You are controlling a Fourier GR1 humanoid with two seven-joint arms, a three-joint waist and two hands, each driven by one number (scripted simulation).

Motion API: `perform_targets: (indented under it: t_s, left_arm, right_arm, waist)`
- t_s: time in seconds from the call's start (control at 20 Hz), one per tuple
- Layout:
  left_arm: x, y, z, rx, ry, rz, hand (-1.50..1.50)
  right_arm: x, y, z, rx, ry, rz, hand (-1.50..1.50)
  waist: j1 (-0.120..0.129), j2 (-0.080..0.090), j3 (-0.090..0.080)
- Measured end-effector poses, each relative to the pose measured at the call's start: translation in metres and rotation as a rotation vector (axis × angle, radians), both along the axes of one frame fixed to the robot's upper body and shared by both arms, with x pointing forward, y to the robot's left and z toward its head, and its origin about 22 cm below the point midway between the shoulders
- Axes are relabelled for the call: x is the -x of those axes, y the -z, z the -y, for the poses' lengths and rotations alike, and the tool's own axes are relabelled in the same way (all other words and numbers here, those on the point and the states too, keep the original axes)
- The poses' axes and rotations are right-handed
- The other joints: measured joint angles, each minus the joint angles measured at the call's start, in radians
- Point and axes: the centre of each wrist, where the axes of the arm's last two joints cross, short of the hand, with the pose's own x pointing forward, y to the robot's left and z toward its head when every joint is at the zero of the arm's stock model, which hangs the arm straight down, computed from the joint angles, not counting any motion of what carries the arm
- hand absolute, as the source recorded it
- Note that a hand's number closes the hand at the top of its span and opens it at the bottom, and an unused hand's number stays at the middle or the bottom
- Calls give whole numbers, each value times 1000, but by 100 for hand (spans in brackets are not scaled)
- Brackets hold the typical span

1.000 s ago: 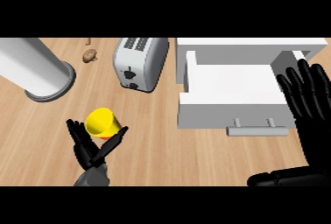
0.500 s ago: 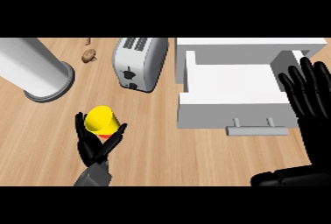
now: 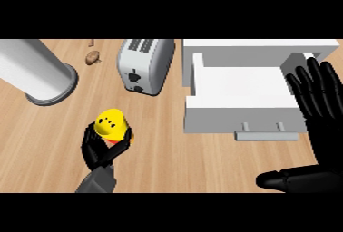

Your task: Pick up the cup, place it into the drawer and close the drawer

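While the small yellow plastic cup (image 3: 111, 123) sits in your left hand (image 3: 100, 149), the open white drawer (image 3: 201, 86) waits well apart to the right.

Item: cup, roughly upright, fingers and thumb curled round its lower part, above the wooden counter (image 3: 40, 136). Right hand (image 3: 320, 97): fingers straight and spread, at the drawer's right edge, holding nothing. Risks: the cup may slip from so partial a hold during the carry; it may catch the drawer's front wall or grey bar handle (image 3: 267, 133); your swing may brush the silver toaster (image 3: 146, 65).
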Motion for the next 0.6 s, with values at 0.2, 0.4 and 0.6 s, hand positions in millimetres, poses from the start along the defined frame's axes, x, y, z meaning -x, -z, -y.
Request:
perform_targets:
  t_s: [0.2,0.4,0.6]
  left_arm:
    - [-6,-5,-12,-50,13,23,150]
    - [-5,-9,-41,-103,200,50,150]
    - [-9,-20,-60,-114,368,106,150]
  right_arm:
    - [3,-4,1,-2,1,5,-150]
    - [6,-1,1,-2,-6,9,-150]
    - [9,2,-2,-3,-2,5,-150]
  waist:
    - [0,0,0]
    - [-4,0,0]
    - [0,-1,0]
